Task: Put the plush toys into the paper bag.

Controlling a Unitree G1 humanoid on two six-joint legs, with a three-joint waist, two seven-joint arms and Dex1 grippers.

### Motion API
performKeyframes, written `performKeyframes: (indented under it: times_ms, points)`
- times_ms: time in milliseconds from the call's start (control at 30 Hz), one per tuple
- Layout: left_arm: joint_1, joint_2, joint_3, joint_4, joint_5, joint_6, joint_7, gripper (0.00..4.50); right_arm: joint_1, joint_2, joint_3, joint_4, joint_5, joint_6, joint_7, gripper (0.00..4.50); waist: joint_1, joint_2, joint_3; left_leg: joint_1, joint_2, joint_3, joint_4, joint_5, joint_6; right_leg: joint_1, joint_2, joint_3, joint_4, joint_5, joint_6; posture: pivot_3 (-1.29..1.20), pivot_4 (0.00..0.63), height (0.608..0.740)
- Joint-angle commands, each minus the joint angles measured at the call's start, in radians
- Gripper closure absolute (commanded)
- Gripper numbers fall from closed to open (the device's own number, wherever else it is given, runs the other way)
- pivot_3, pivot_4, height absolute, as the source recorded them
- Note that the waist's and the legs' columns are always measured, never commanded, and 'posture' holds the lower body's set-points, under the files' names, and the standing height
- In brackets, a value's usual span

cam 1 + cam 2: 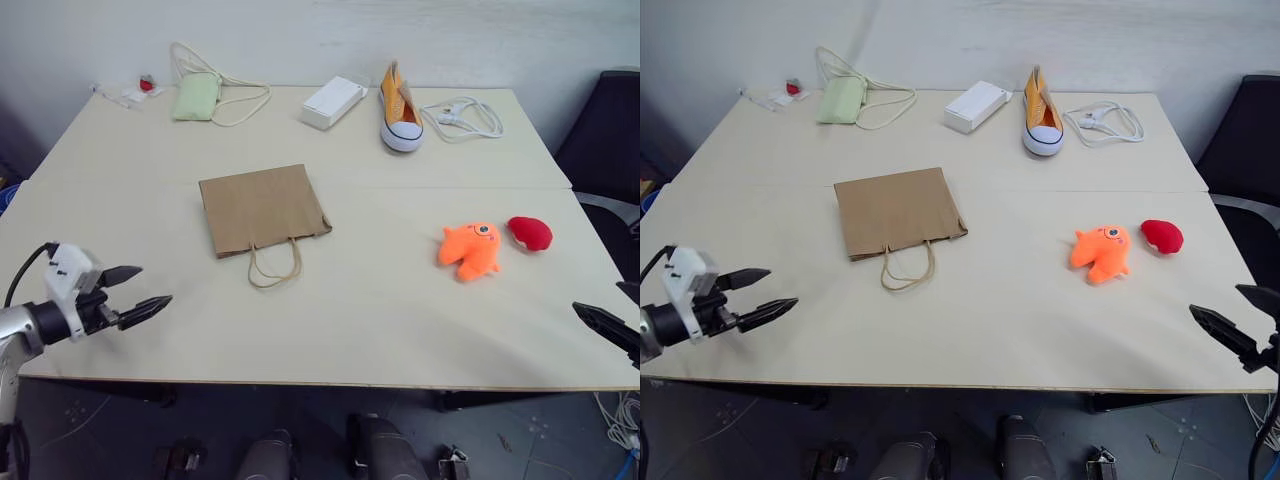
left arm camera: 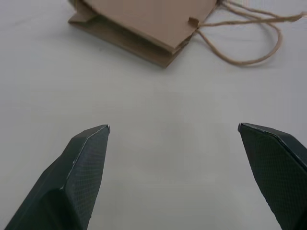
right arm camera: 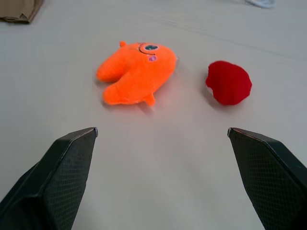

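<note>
right wrist view has the right gripper (image 3: pixel 162 132) spread empty, nearer than the open left gripper (image 1: pixel 133 291) to both plush toys (image 3: pixel 136 72) by the table's (image 1: pixel 400 330) right edge, the paper bag (image 1: pixel 262 208) lying flat mid-table.

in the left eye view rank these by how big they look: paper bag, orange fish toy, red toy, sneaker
1. paper bag, clearly largest
2. and 3. sneaker and orange fish toy look about alike; the sneaker lies farther from the camera, so I won't rank them
4. red toy, smallest
</note>
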Motion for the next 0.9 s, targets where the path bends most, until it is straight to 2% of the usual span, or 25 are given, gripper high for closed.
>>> performKeyframes:
  times_ms: [33, 133, 267, 433, 533, 667, 767, 900]
  points:
    - [-0.1, 0.041, -0.095, -0.049, 0.023, -0.058, -0.079, 0.01, -0.036, -0.03, 0.038, -0.152, 0.097, 0.062, -0.014, 0.07, 0.0, 0.0, 0.0, 0.0, 0.0, 0.0, 0.0, 0.0, 0.0, 0.0, 0.0, 0.0, 0.001, 0.0, 0.0, 0.0, 0.15, 0.74]
    - [-0.221, 0.047, -0.227, 0.001, 0.099, -0.163, -0.163, 0.01, -0.087, -0.044, 0.108, -0.259, 0.176, 0.11, -0.032, 0.07, 0.0, 0.0, 0.0, 0.0, 0.0, 0.0, 0.001, 0.0, -0.001, 0.0, 0.001, 0.0, 0.002, 0.0, 0.0, 0.0, 0.15, 0.74]
    - [-0.414, -0.027, -0.419, 0.149, 0.234, -0.341, -0.234, 0.01, -0.173, -0.042, 0.296, -0.385, 0.175, 0.099, -0.07, 0.07, 0.001, 0.0, 0.0, -0.001, 0.0, 0.0, 0.005, 0.001, -0.001, 0.0, 0.002, -0.001, 0.003, 0.0, 0.0, 0.0, 0.15, 0.74]
    - [-0.585, -0.15, -0.521, 0.386, 0.347, -0.561, -0.217, 0.01, -0.276, -0.019, 0.49, -0.441, 0.145, 0.076, -0.102, 0.07, 0.004, -0.002, 0.0, -0.005, 0.0, -0.001, 0.015, 0.0, 0.001, -0.001, 0.003, -0.001, 0.005, 0.001, 0.002, 0.0, 0.15, 0.74]
    - [-0.637, -0.202, -0.547, 0.5, 0.384, -0.68, -0.209, 0.01, -0.336, 0.01, 0.594, -0.435, 0.101, 0.06, -0.132, 0.07, 0.003, -0.003, 0.0, -0.005, 0.0, -0.001, 0.016, -0.001, 0.001, -0.001, 0.003, -0.001, 0.005, 0.001, 0.002, 0.0, 0.15, 0.74]
    - [-0.672, -0.252, -0.549, 0.595, 0.391, -0.746, -0.204, 0.89, -0.395, 0.053, 0.701, -0.391, 0.02, 0.027, -0.159, 0.0, 0.002, -0.003, 0.0, -0.005, 0.0, -0.001, 0.016, -0.001, 0.002, -0.001, 0.003, -0.001, 0.005, 0.001, 0.003, 0.0, 0.15, 0.74]
    - [-0.672, -0.28, -0.554, 0.632, 0.389, -0.781, -0.211, 1.87, -0.438, 0.099, 0.771, -0.35, -0.034, 0.009, -0.187, 0.0, 0.002, -0.004, 0.0, -0.005, 0.0, -0.001, 0.016, -0.001, 0.002, -0.001, 0.003, -0.001, 0.005, 0.001, 0.003, 0.0, 0.15, 0.74]
    - [-0.663, -0.313, -0.542, 0.642, 0.372, -0.773, -0.195, 3.24, -0.461, 0.144, 0.799, -0.327, -0.057, 0.004, -0.208, 0.0, 0.005, -0.004, 0.0, -0.006, 0.0, -0.001, 0.017, -0.001, 0.002, -0.002, 0.003, -0.002, 0.005, 0.001, 0.003, 0.0, 0.15, 0.74]
